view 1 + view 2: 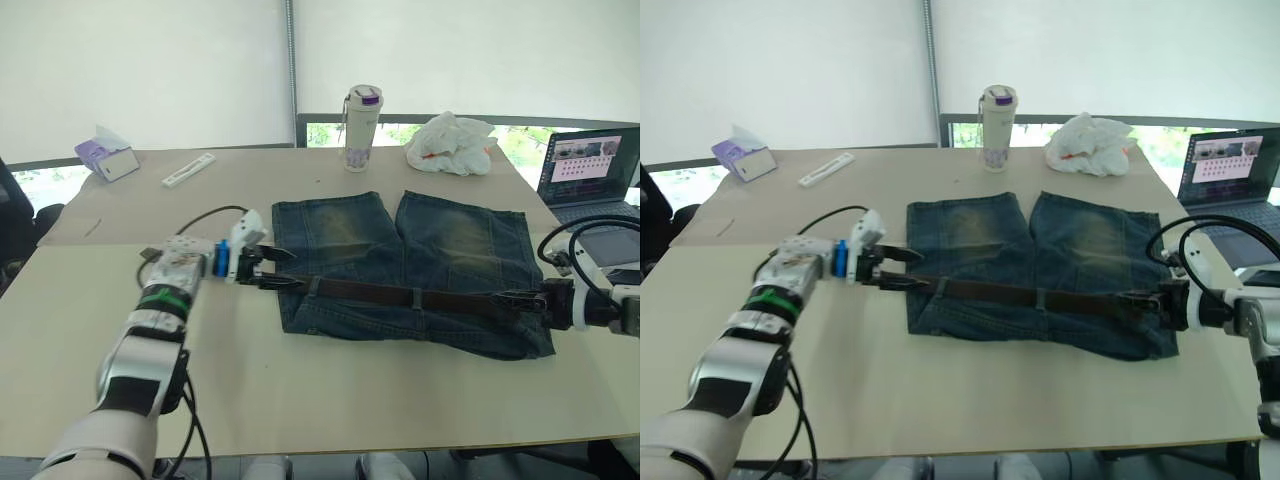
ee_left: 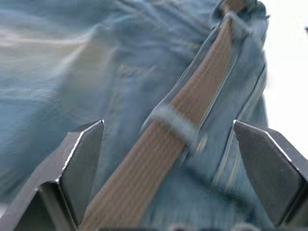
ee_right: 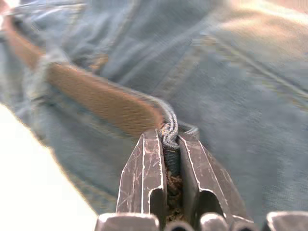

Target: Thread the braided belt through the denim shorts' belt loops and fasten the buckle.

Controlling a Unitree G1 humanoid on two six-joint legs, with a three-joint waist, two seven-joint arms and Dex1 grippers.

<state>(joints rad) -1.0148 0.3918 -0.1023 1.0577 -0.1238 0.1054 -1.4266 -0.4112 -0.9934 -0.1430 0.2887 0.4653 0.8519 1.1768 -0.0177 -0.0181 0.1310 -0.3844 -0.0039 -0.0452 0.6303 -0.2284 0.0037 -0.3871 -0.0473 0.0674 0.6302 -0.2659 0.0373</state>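
We record: denim shorts [image 1: 410, 275], dark blue with faded yellowish legs, flat on the table [image 1: 330, 400]; braided belt [image 1: 400, 296], brown, along the waistband under belt loops [image 2: 175, 126]; left gripper [image 1: 262, 266] spread wide astride the strap; right gripper [image 3: 166, 144] pinched on denim at the belt's end; beyond, bottle [image 1: 363, 128]

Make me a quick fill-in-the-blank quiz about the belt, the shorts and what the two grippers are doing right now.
1. The belt lies along the waistband of the ____, passing under the loops.
2. The right gripper has its jaws ____ on denim at the belt's end.
3. The left gripper has its jaws ____ on either side of the belt.
4. Behind the shorts stands a ____ with a purple lid.

Answers: shorts; shut; open; bottle
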